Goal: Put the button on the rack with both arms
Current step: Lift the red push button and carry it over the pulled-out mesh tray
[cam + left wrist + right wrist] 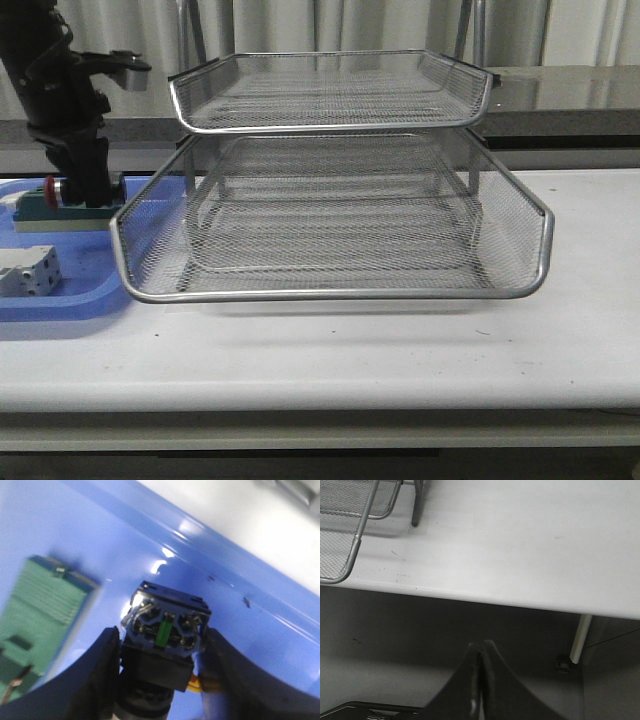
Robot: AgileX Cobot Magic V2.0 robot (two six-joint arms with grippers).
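In the left wrist view the button shows its blue rear block with metal terminals and its black body. My left gripper is shut on it, one black finger pressed against each side. In the front view the left gripper reaches down into the blue tray at the far left, where the button's red head peeks out beside the fingers. The silver wire-mesh rack stands mid-table, to the right of that tray. My right gripper is shut and empty, hanging off the table's front edge.
A green block lies in the tray right beside the button, also visible in the front view. A white block sits at the tray's front. One corner of the rack and a rack leg show in the right wrist view.
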